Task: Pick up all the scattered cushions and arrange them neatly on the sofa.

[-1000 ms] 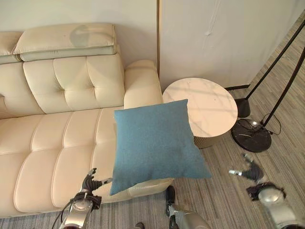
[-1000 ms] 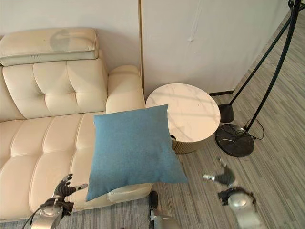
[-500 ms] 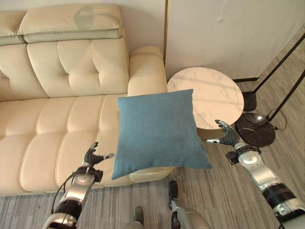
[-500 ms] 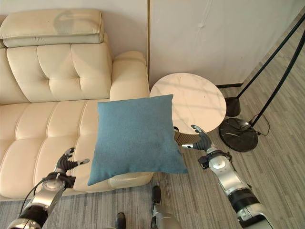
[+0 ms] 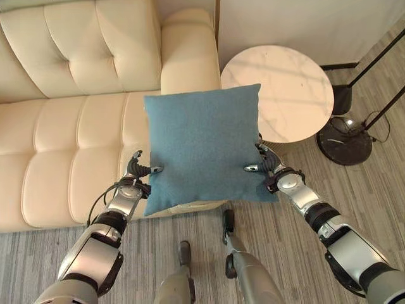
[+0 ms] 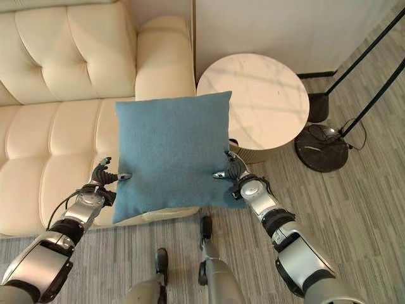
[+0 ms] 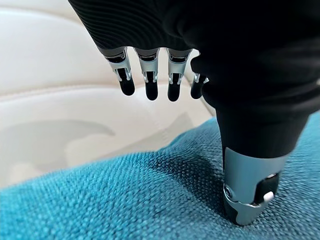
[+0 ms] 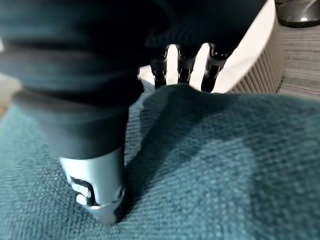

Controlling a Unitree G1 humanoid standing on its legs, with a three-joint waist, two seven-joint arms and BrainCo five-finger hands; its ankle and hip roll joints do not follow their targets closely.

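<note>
**Both hands closing on the blue cushion at the sofa's front edge**

You are looking down at the blue cushion [image 5: 202,145], which is lying flat on the sofa [image 5: 69,158] at the arm end, its right edge hanging past the arm. Measured from the cushion, the round side table [image 5: 285,101] is sitting just beside its far right corner, and the floor lamp base [image 5: 345,139] is standing beyond that.

Your left hand [image 5: 136,172] is touching the cushion's left edge, thumb resting on the top fabric and fingers hanging relaxed past the edge over the seat, so it is not yet gripping. Your right hand [image 5: 269,166] is mirroring it on the right edge: thumb pressing the top, fingers reaching over the rim. Whether those fingers are curling underneath, you cannot tell.

The cushion is roughly square, so no long axis is mattering here; it is lying directly between the two hands, each equally near. The coming move is likely turning on squeezing inward from both sides.

No writing or labels are readable.
</note>
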